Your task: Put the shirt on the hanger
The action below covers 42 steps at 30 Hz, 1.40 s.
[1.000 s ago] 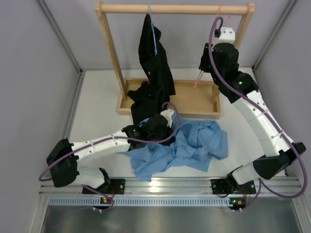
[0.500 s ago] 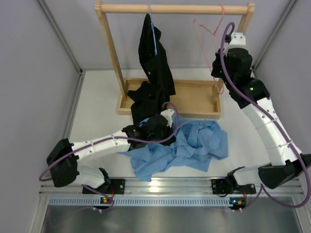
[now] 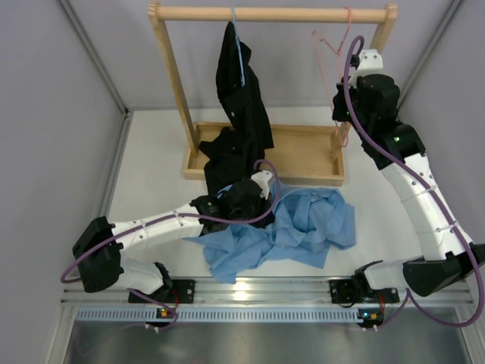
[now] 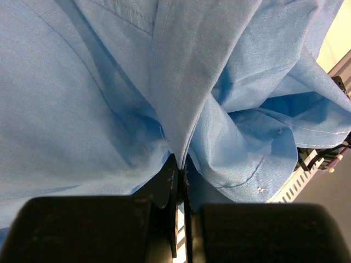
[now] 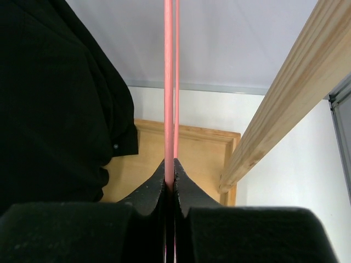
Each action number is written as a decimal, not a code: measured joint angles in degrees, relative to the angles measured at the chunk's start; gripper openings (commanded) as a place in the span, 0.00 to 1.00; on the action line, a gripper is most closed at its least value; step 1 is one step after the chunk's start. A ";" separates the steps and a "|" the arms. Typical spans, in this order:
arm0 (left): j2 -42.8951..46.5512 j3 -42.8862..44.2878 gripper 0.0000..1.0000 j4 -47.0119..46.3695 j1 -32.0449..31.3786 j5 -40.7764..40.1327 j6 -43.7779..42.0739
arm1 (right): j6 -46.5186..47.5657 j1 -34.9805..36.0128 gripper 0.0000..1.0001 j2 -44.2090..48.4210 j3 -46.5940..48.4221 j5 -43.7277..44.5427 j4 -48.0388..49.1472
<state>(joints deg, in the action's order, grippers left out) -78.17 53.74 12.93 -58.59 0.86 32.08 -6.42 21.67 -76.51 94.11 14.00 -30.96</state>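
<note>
The light blue shirt point(image 3: 303, 226) lies crumpled on the table in front of the rack; it fills the left wrist view point(image 4: 109, 82). My left gripper point(image 3: 248, 200) rests at the shirt's left edge, shut on a raised fold of it point(image 4: 178, 160). The pink wire hanger point(image 3: 327, 45) is up at the right end of the rack's wooden rod point(image 3: 288, 14), its hook at the rod. My right gripper point(image 3: 341, 114) is shut on the hanger's wire point(image 5: 169, 82), which runs straight up from the closed fingertips point(image 5: 169, 167).
A black garment point(image 3: 241, 83) hangs on a thin blue hanger point(image 3: 238, 38) at the rod's middle and drapes onto the wooden base tray point(image 3: 303, 155). The black garment point(image 5: 55, 98) and the rack's right post point(image 5: 285, 98) flank the right gripper. Grey walls enclose the table.
My right arm has moved slightly right, and its gripper has closed on the wire of the pink hanger at the right end of the rod. The left arm and the shirt have not moved.
</note>
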 measured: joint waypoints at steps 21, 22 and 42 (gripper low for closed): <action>1.03 -0.61 0.00 -0.33 -0.02 -0.02 1.01 | 4.52 -1.62 0.00 0.52 3.43 -6.60 1.84; 1.14 -0.61 0.00 -0.33 -0.02 -0.02 1.01 | 4.50 -1.70 0.00 0.57 3.65 -6.69 2.12; 8.46 -1.03 0.00 -0.52 -0.07 -9.60 6.29 | 4.37 -2.21 0.00 27.80 -11.52 -24.63 -9.99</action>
<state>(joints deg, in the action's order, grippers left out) -69.71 52.71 12.40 -58.65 -8.73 38.37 -2.04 19.46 -48.71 82.59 -10.63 -40.95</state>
